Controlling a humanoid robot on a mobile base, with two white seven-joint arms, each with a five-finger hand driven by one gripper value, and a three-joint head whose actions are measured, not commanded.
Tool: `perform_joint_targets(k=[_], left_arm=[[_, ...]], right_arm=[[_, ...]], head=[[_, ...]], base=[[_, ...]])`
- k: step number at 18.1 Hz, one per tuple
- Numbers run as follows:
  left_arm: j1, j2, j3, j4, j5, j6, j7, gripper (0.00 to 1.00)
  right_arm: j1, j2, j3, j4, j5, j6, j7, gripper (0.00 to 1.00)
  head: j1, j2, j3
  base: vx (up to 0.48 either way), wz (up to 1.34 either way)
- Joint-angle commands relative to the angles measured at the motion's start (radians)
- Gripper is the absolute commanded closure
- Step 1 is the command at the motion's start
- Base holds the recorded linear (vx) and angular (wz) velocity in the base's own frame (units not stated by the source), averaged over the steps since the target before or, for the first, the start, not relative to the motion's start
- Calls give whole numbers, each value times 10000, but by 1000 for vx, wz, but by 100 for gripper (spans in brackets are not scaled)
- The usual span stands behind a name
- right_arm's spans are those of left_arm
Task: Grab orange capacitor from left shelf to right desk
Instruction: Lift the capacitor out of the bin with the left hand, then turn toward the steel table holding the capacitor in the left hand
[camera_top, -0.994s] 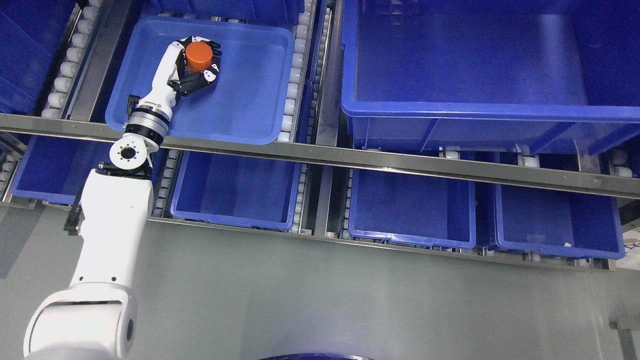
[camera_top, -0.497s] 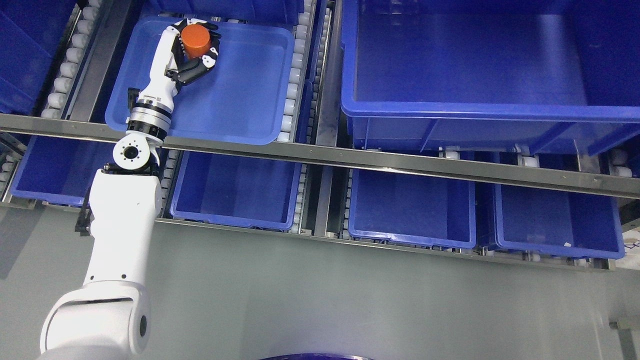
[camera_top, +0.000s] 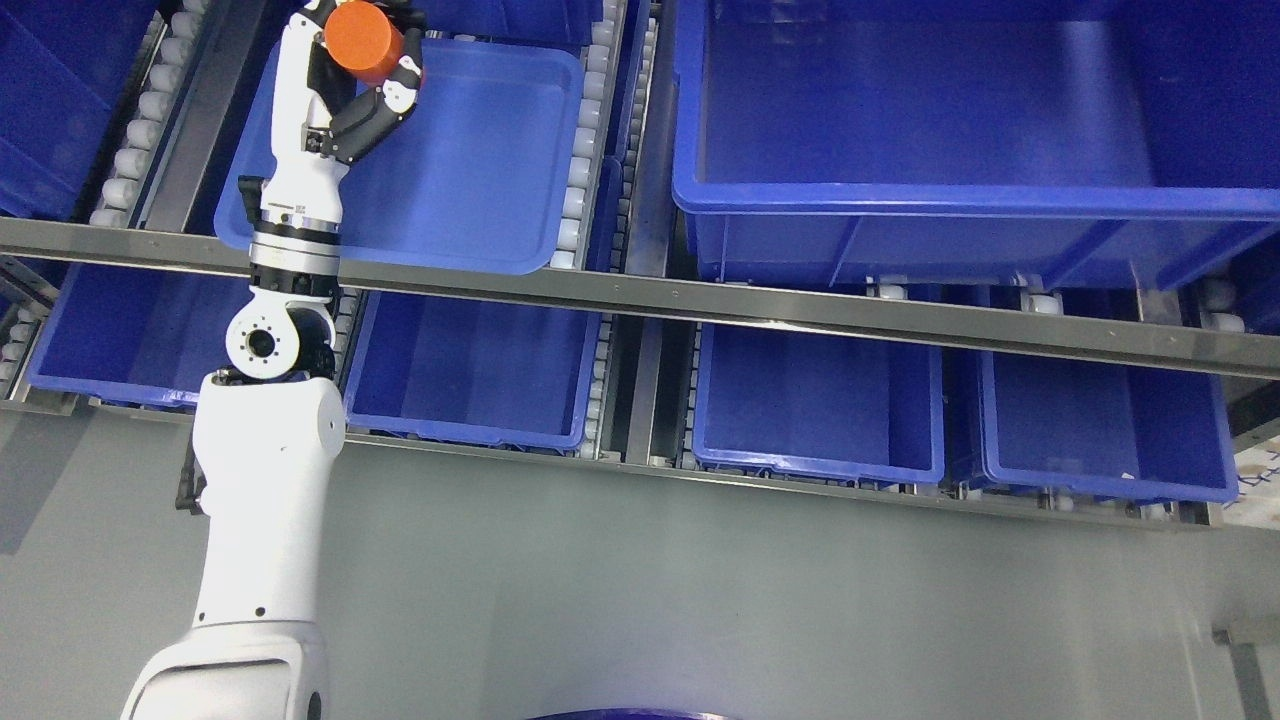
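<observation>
Reaching up from the lower left of the head view, the white left arm (camera_top: 262, 470) stretches over the steel front rail (camera_top: 700, 300) of the shelf. Its left robot hand (camera_top: 355, 85) sits at the top edge of the picture, fingers (camera_top: 385, 100) curled around the orange capacitor (camera_top: 362, 42), which it grips from the side and below. The capacitor is a short cylinder, tilted so that its flat end faces the camera. It shows over the far left corner of the shallow blue tray (camera_top: 470, 160) on the upper level; whether it touches the tray cannot be told.

White rollers (camera_top: 575, 190) run along both sides of this tray. To the right, on the same level, stands a large deep blue bin (camera_top: 960, 210). Below the rail a row of smaller blue bins (camera_top: 815, 400) lines the lower level, each showing a bare bottom. Grey floor (camera_top: 700, 600) fills the lower part of the view. The right arm does not show.
</observation>
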Motion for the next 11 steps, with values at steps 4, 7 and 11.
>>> perform_joint_targets(k=[4,7,11], left_arm=[[690,-124,-151,-3110,350,-160,57,98],[567,-124,-166,-3187,335,-129,57,99],[552,-124,-196,-3172,335,-53,73,99]], right_arm=[[140,-174,-107,-337,0,-7,-6,0],[140,-174,-107,-337,0,-7,-6,0],[140,-174,-107,-337,0,-7,-6,0]], head=[[0,0,0],[0,0,0],[0,0,0]], base=[[-204,-135],[-252,-239],[-249,-858]])
